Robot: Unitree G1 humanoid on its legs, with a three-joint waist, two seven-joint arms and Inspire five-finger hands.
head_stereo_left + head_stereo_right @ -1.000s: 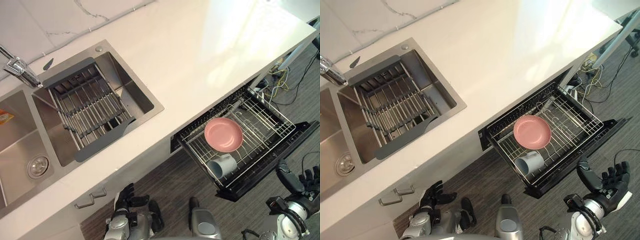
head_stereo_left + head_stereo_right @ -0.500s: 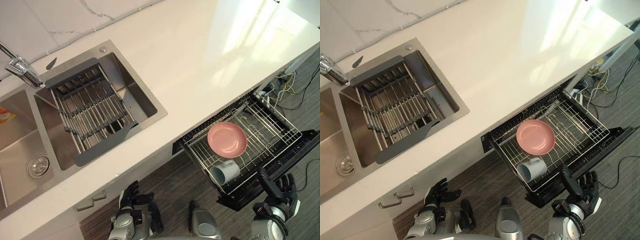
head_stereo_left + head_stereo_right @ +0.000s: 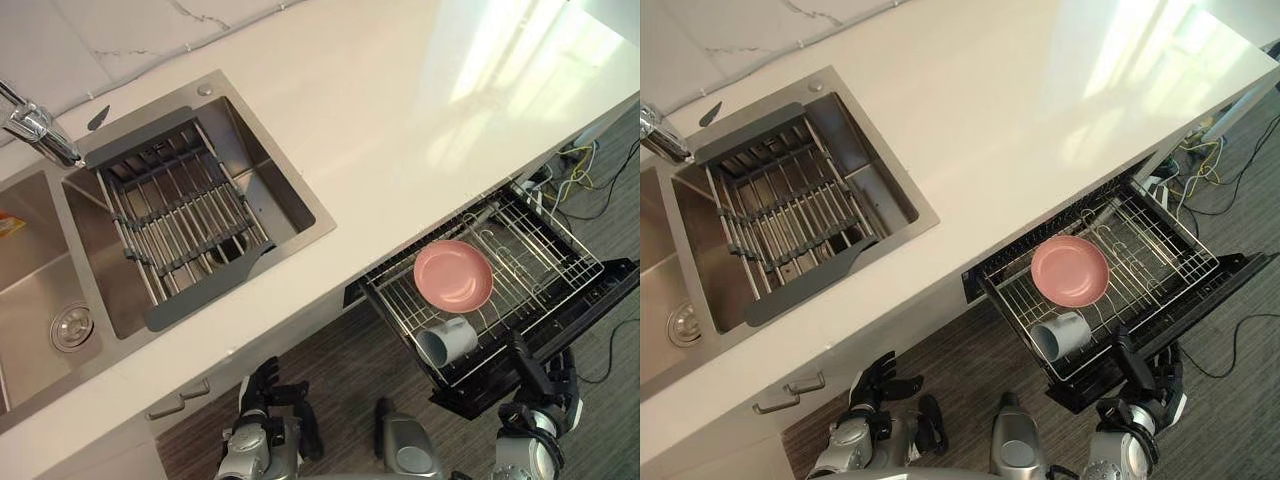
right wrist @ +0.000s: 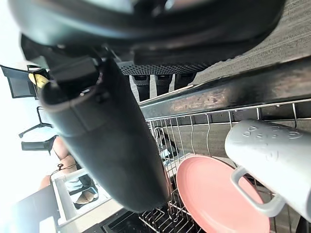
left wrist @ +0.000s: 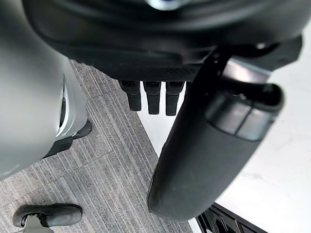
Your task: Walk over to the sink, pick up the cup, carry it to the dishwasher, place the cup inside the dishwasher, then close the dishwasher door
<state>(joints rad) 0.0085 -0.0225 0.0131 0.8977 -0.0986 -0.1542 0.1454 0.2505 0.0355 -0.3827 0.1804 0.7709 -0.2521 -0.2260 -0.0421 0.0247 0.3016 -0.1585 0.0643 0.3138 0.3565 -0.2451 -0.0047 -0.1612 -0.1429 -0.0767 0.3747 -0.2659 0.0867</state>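
- The cup is lying on its side in the near left corner of the dishwasher's wire rack, its handle showing in the right wrist view.
- A pink plate is resting in the same rack, just beyond the cup and close beside it.
- The rack is sitting pulled out over the open dishwasher door, below the right end of the white counter.
- The right hand is hovering at the near edge of that door, thumb reaching up toward the rack, fingers loose and straight, gripping nothing; whether it is touching the door cannot be told.
- The left hand is hanging low in front of the cabinet under the sink, fingers spread and relaxed, carrying nothing.
- A dark drying rack is spanning the sink's right basin, with the tap standing at its far left.
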